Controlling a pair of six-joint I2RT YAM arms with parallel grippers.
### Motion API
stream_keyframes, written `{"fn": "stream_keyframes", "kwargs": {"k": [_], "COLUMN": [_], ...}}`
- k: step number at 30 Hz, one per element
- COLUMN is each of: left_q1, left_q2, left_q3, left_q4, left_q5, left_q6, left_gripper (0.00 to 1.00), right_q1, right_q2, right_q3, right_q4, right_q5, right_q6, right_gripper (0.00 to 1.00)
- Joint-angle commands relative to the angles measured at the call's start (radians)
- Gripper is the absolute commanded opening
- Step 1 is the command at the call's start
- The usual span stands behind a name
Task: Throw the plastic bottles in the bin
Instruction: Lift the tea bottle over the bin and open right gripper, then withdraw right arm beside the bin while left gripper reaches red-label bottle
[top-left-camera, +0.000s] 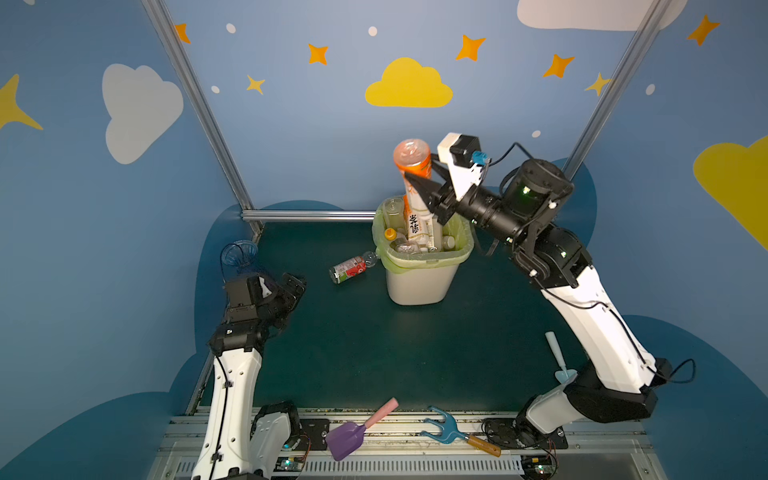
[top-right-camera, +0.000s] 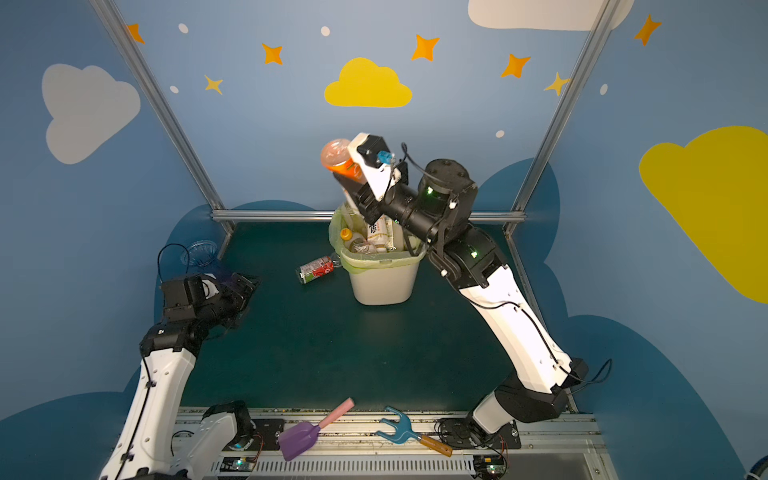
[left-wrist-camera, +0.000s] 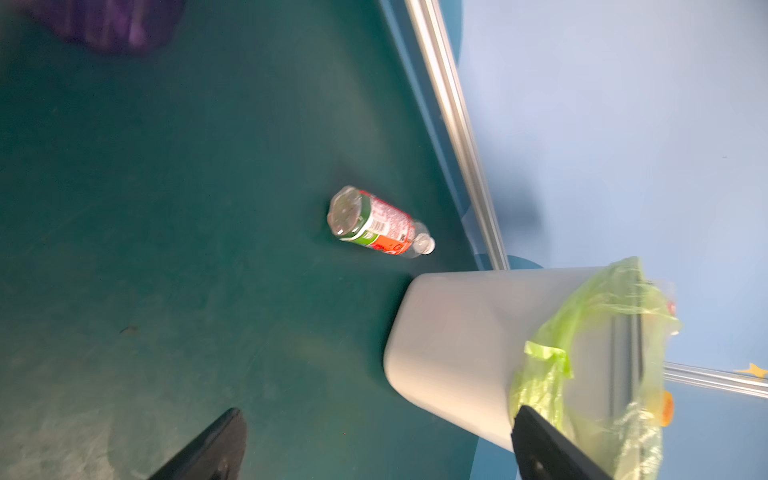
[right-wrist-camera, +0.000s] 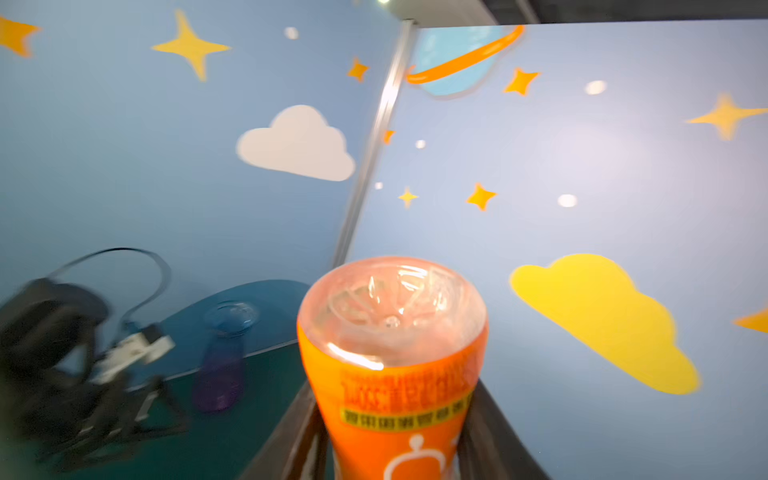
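My right gripper (top-left-camera: 420, 168) (right-wrist-camera: 395, 415) is shut on an orange-labelled plastic bottle (top-left-camera: 412, 160) (top-right-camera: 337, 160) (right-wrist-camera: 392, 353). It holds the bottle base-up above the bin (top-left-camera: 415, 286) (top-right-camera: 382, 284) (left-wrist-camera: 453, 340), a cream wastebasket with a yellow-green liner. Several plastic bottles (top-left-camera: 415, 239) fill the bin's mouth. A red-and-green-labelled bottle (top-left-camera: 351, 268) (top-right-camera: 318, 268) (left-wrist-camera: 378, 224) lies on its side on the green mat, just left of the bin. Well left of that bottle, raised over the mat, my left gripper (top-left-camera: 291, 286) (left-wrist-camera: 382, 440) is open and holds nothing.
A blue-purple flared vase (top-left-camera: 239, 251) (right-wrist-camera: 224, 353) stands in the back left corner behind my left arm. A purple shovel (top-left-camera: 353, 432) and blue fork (top-left-camera: 446, 430) lie on the front rail. A pale blue trowel (top-left-camera: 559, 357) lies by my right arm. Aluminium posts frame the cell.
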Motion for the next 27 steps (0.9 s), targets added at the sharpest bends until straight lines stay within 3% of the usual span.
{"fn": "stream_keyframes", "kwargs": {"k": [1,3,6,15,21,27], "left_q1": [-0.001,-0.004,-0.009,-0.039,-0.136,-0.233], "left_q2": [0.037,0.055,0.063,0.117,0.259,0.488], "left_q3": [0.061,0.092,0.124,0.152,0.232,0.424], "left_q4": [-0.030,-0.063,-0.093,-0.087,-0.080,-0.170], "left_q5": [-0.007,-0.021,-0.041,-0.034,-0.051,-0.087], "left_q6": [0.064,0.086,0.118,0.153,0.231,0.441], "left_gripper": [1.00,1.00,1.00,1.00,0.98,0.75], "right_q1": [-0.108,-0.132,-0.141,-0.188,-0.230,-0.306], "right_q2": [0.130,0.142,0.094,-0.094,-0.230,-0.395], "right_q3": [0.027,0.016,-0.052,-0.149,-0.306,-0.537], "right_q4": [-0.078,-0.140,-0.147,-0.137,-0.147,-0.176], "right_q5": [0.055,0.092,0.165,0.181,0.218,0.159], "right_q6": [0.067,0.086,0.095,0.186,0.311,0.457], "right_gripper": [0.67,0.81,0.90,0.90,0.90,0.89]}}
